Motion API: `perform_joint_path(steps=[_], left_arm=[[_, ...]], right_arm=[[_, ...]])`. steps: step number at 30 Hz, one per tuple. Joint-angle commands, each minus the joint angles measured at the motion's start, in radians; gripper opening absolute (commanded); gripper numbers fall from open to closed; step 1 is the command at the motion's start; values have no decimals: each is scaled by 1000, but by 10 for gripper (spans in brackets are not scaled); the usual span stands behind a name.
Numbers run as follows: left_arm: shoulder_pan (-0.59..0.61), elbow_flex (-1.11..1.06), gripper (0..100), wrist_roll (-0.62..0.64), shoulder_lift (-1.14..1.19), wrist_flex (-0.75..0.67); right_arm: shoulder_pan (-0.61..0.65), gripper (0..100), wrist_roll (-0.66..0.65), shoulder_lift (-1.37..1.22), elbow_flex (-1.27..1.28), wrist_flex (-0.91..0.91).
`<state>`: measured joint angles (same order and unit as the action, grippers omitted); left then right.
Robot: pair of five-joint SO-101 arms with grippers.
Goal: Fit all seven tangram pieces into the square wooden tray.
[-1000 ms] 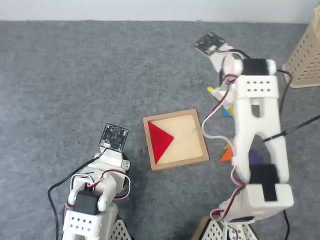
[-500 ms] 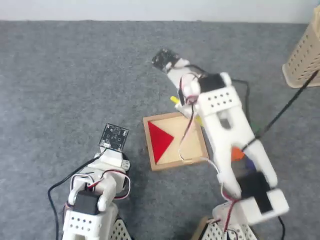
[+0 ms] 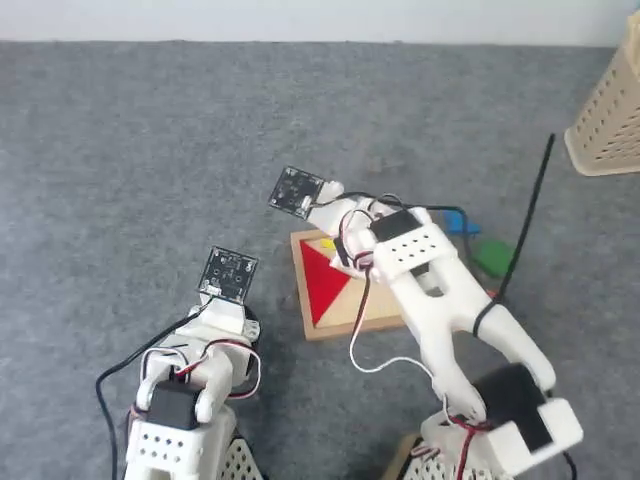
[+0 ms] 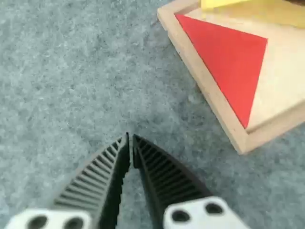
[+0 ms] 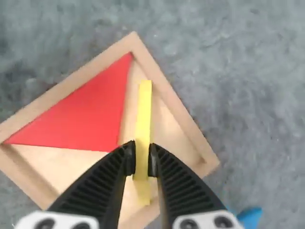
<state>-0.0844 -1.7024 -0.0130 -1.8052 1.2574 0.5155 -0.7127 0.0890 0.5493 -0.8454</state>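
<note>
Over the square wooden tray (image 3: 345, 329), the right gripper (image 5: 141, 150) is clamping a thin yellow piece (image 5: 144, 109) edge-on, beside the red triangle (image 5: 81, 121) lying flat inside. Closed on nothing, the ribbed left gripper (image 4: 131, 140) is hanging above fuzzy grey carpet (image 4: 71, 71).

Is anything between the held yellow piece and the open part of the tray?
Nothing visible. The right claw holds the yellow piece on edge over bare tray floor; the red triangle lies flat beside it.
</note>
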Motion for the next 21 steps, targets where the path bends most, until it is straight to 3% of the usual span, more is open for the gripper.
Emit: perform_joint_path(steps=[1, 6, 13, 21], left_arm=[[6, 18, 12, 9, -20, 6], [6, 18, 12, 9, -20, 6], [6, 18, 12, 9, -20, 6], [6, 18, 12, 9, -20, 6]], right_arm=[[24, 6, -23, -22, -9, 13], [47, 25, -18, -44, -8, -27], [45, 227, 34, 61, -8, -119], [38, 98, 69, 338, 120, -162]])
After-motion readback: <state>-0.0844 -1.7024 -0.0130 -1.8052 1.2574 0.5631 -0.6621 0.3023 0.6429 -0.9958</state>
